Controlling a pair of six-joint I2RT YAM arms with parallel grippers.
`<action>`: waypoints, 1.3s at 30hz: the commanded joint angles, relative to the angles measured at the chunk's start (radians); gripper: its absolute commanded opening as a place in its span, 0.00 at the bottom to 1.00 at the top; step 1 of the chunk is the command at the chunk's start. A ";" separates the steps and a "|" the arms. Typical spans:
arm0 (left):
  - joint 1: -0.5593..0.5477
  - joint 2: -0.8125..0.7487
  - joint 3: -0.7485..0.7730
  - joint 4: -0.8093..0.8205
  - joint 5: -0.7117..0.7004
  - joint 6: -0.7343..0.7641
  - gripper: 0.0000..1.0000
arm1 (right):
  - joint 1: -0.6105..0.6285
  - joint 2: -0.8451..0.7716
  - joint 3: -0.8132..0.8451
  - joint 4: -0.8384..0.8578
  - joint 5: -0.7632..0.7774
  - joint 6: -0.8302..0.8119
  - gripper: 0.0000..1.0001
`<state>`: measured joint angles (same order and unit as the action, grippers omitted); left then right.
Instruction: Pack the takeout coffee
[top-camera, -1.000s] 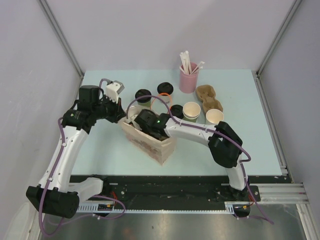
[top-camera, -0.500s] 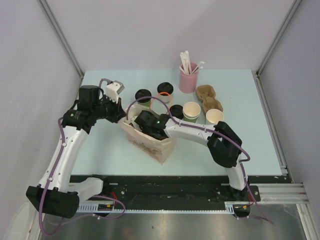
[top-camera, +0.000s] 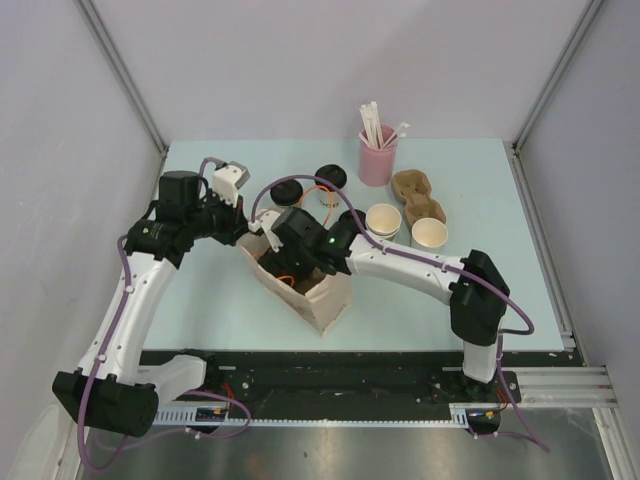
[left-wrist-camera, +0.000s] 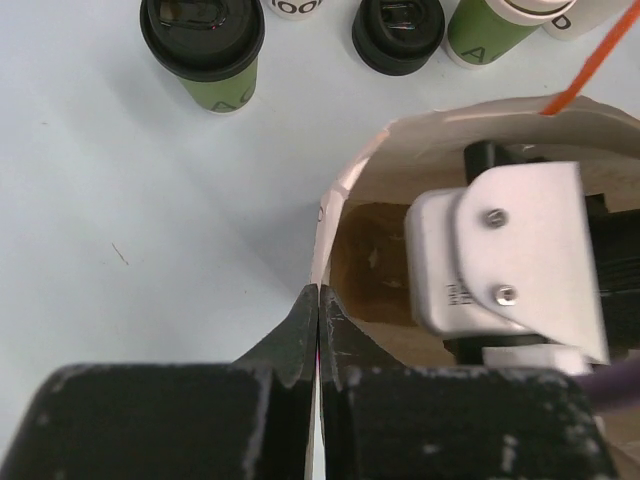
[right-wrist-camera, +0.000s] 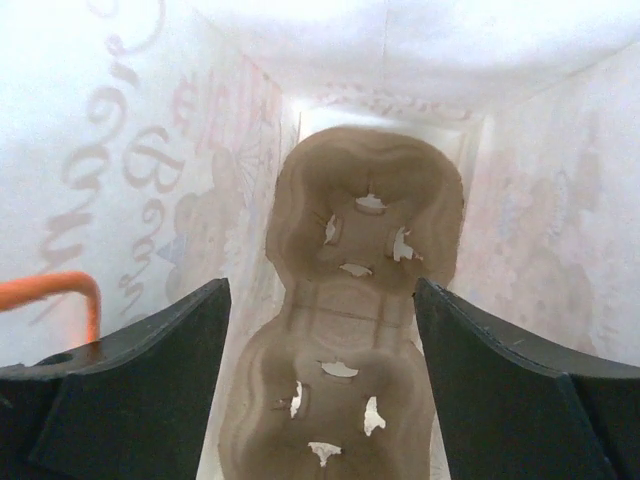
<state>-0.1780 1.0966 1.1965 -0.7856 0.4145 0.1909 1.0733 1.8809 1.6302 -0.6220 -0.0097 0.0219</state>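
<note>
Two black fingers of the left end effector (left-wrist-camera: 318, 305) are pressed tight together on the thin rim of a pale printed paper bag (top-camera: 325, 305), which stands near the front of the light blue tabletop (top-camera: 200, 300). Inside the bag, the right end effector (right-wrist-camera: 322, 290) has its fingers spread, gripping nothing, over a brown moulded-pulp carrier (right-wrist-camera: 365, 215) on the bag's floor. Beyond the bag stand the green cup (top-camera: 287, 192) and, further back, the white lettered cup (top-camera: 330, 177), both upright outside it, with glossy round black lids.
</note>
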 joint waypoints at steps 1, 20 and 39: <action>-0.011 -0.015 -0.008 -0.001 -0.011 0.028 0.00 | 0.004 -0.071 0.014 0.082 0.048 -0.011 0.81; -0.018 -0.009 -0.015 -0.001 -0.040 0.045 0.01 | 0.030 -0.235 0.000 0.130 0.050 -0.063 1.00; -0.018 -0.032 0.003 -0.023 -0.074 0.059 0.00 | 0.037 -0.522 -0.027 0.269 -0.102 -0.077 1.00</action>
<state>-0.1917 1.0950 1.1923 -0.7742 0.3679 0.2214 1.1034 1.4738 1.5879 -0.4393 -0.0845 -0.0391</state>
